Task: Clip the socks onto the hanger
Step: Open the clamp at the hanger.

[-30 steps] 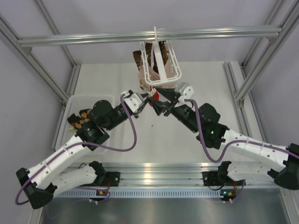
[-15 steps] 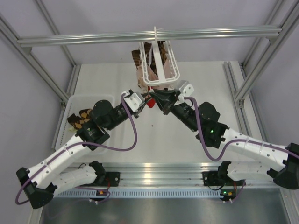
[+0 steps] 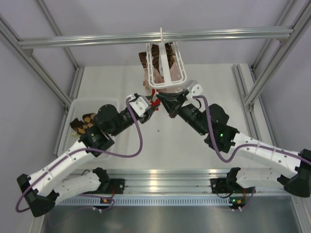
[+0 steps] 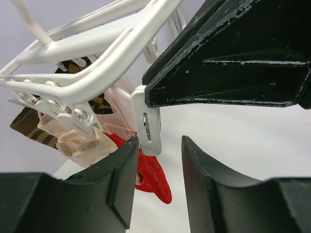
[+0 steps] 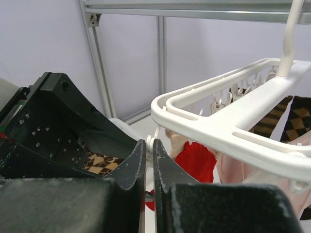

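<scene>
The white hanger (image 3: 165, 73) hangs by its hook from the top bar. Brown and tan checked socks (image 3: 167, 51) hang at its far side, also in the right wrist view (image 5: 291, 119). A red sock (image 4: 153, 177) and a pale pink sock (image 4: 116, 104) dangle at its near edge. My right gripper (image 5: 149, 150) is shut on a white clip (image 4: 148, 124) under the near rail. Just below that clip, my left gripper (image 4: 158, 182) stands open, with the red sock beside its left finger and nothing gripped.
A white bin (image 3: 87, 101) at the left holds another checked sock (image 3: 81, 125). Both arms meet under the hanger's near edge. Aluminium frame posts (image 3: 262, 82) border the table on both sides and the bar (image 3: 97, 40) crosses overhead.
My right gripper has stayed at the hanger's near edge and shut on the clip. The left gripper's jaws have widened beneath it.
</scene>
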